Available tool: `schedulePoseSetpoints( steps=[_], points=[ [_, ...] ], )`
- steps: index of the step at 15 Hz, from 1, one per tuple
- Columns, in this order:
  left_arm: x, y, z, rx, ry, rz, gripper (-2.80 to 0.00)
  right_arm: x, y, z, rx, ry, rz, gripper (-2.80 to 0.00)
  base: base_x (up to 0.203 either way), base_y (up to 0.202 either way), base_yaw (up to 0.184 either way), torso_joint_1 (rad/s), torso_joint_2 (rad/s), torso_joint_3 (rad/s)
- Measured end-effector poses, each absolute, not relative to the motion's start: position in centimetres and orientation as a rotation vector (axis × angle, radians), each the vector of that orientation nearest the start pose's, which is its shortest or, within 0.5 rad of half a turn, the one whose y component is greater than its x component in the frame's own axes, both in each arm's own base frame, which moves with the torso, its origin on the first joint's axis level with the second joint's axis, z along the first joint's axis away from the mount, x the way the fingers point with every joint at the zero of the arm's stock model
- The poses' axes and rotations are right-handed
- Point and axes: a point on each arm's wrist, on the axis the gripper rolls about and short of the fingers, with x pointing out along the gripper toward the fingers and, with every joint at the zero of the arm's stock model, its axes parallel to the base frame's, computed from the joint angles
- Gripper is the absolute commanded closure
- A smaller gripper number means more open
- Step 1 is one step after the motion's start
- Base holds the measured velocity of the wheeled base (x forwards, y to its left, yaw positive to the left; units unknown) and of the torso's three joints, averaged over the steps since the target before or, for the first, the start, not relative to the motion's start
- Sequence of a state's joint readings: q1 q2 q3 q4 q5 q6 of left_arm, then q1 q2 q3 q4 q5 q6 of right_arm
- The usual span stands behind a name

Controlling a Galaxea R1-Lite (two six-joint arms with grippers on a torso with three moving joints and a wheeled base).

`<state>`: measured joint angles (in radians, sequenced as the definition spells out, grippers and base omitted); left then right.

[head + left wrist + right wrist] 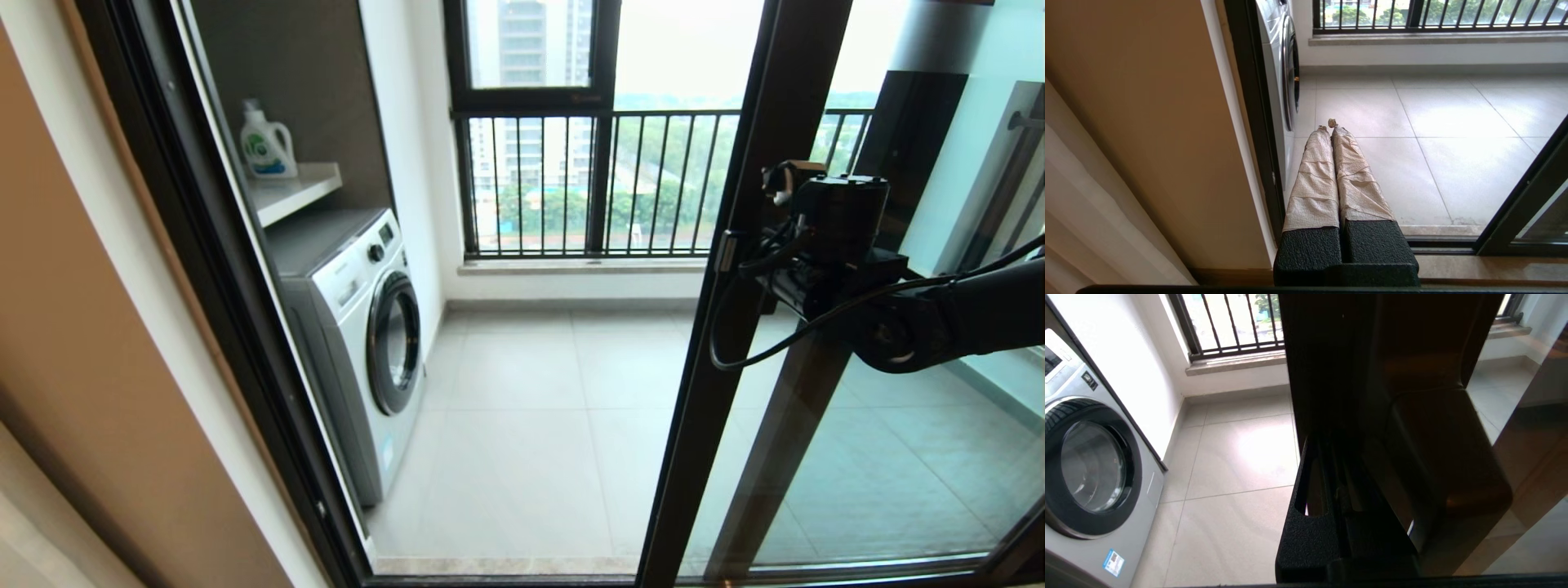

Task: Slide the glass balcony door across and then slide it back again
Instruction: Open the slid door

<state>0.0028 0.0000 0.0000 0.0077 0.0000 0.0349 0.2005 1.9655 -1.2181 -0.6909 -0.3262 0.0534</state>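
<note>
The glass balcony door (729, 343) stands toward the right of the doorway, its dark brown edge frame upright and its clear pane (890, 465) to the right of that. My right gripper (741, 263) reaches in from the right at mid height and presses against this edge frame. In the right wrist view its dark fingers (1337, 457) lie close together against the door frame (1331, 355), beside a rounded dark bar (1437, 441). My left gripper (1327, 124) hangs low by the left door jamb, its tape-wrapped fingers shut on nothing.
Through the opening is a tiled balcony floor (531, 425). A white washing machine (367, 327) stands at left under a shelf with a detergent bottle (265, 143). A railed window (588, 188) closes the far side. The fixed dark jamb (212, 278) bounds the opening.
</note>
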Motion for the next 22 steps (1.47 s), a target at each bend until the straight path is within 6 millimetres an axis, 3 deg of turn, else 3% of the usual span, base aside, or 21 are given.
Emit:
schedulePoseSetpoints(
  steps=[22],
  points=[
    [-2.3, 0.0, 7.5, 0.035, 0.008, 0.003, 0.00, 39.8, 2.1, 20.7, 0.043, 0.047, -0.200, 0.00, 0.000, 0.000, 0.000, 0.000, 0.00, 0.000]
  ],
)
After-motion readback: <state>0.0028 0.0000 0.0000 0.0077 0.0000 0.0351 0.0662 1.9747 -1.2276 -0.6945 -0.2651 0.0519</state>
